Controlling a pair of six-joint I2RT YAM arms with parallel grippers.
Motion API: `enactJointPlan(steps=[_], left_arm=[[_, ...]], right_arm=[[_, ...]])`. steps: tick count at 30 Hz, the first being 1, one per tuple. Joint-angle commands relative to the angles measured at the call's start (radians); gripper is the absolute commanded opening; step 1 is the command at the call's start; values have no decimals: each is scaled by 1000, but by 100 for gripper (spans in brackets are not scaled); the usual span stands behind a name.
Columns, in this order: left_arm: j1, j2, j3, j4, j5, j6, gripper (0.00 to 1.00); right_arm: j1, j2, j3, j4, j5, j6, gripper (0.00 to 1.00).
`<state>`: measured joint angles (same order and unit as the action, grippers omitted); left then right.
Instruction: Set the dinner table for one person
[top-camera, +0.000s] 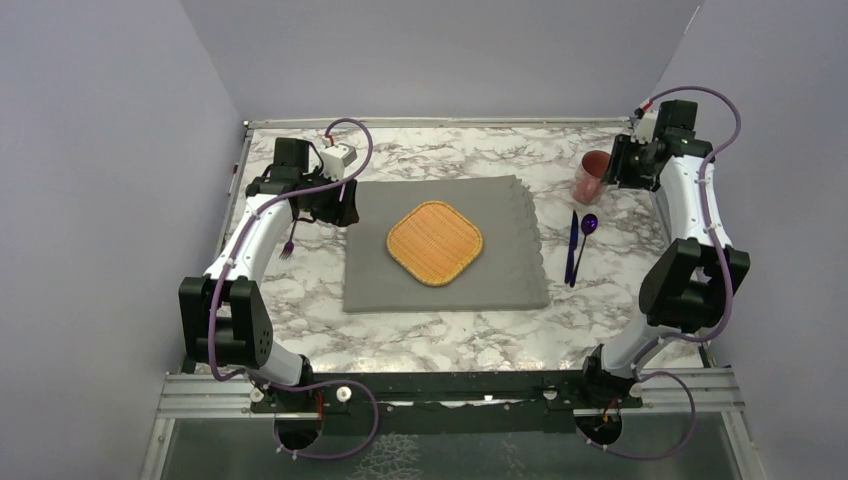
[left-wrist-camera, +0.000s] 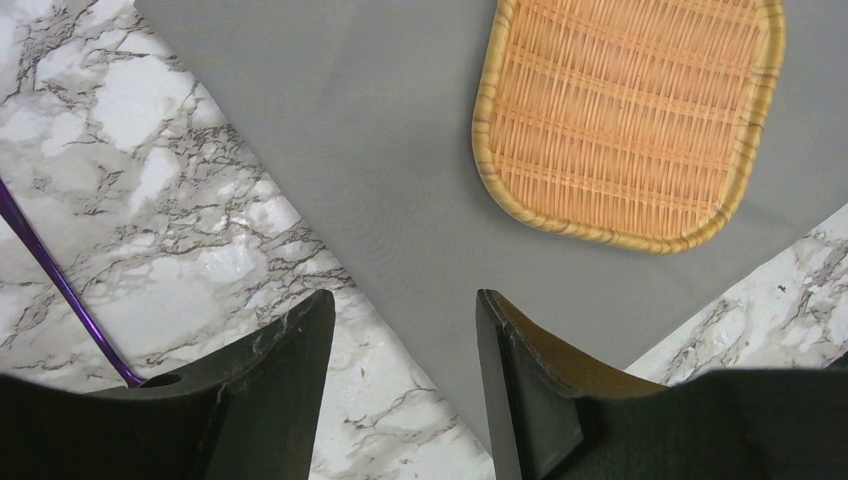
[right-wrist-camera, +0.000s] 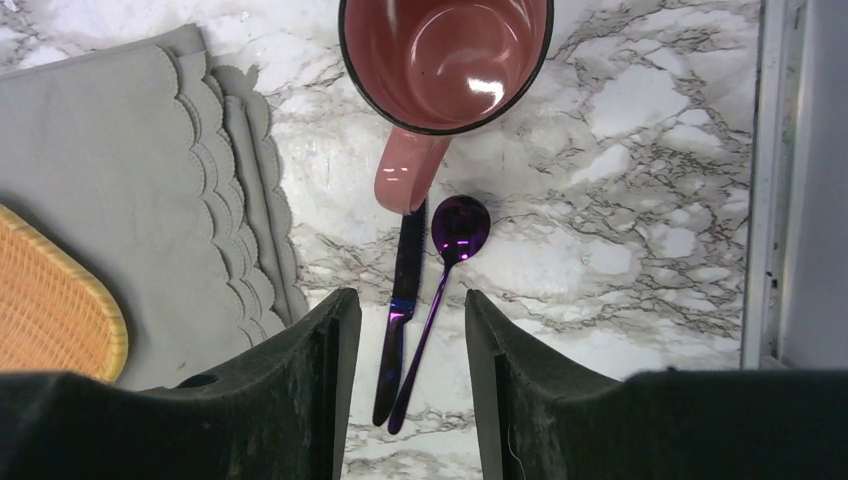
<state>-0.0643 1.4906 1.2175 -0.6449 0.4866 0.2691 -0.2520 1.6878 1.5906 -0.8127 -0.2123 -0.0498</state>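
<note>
Left claw (left-wrist-camera: 405, 302) and right claw (right-wrist-camera: 410, 300) gape empty; only overhead shows fork (top-camera: 288, 245) tines.

White tubular links and bulky black joint housings on left arm (top-camera: 250, 233) and right arm (top-camera: 690, 203), purple cables (top-camera: 346, 121) along each, white camera block (top-camera: 338, 158) at one wrist, left pincer (left-wrist-camera: 405, 315) and right pincer (right-wrist-camera: 412, 305) with matte black, dust-scuffed wedge fingers (left-wrist-camera: 270, 385)

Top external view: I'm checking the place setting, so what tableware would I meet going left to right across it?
purple fork → woven tray → purple knife → purple spoon
</note>
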Motion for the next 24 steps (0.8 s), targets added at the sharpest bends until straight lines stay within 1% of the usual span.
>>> enactJointPlan(steps=[1,9,11,24], left_arm=[[10,-6,-4,37,43,-5,56],[14,17,0,49,62,-5,56],[16,17,2,55,65,-7,55],[19,15,-18,68,60,-2,55]], right_arm=[[-14,53,42,8,-34,32,47],[-18,88,34,76,17,47,46],[-21,100,35,85,26,78,46],[-26,163,46,160,54,125,46]])
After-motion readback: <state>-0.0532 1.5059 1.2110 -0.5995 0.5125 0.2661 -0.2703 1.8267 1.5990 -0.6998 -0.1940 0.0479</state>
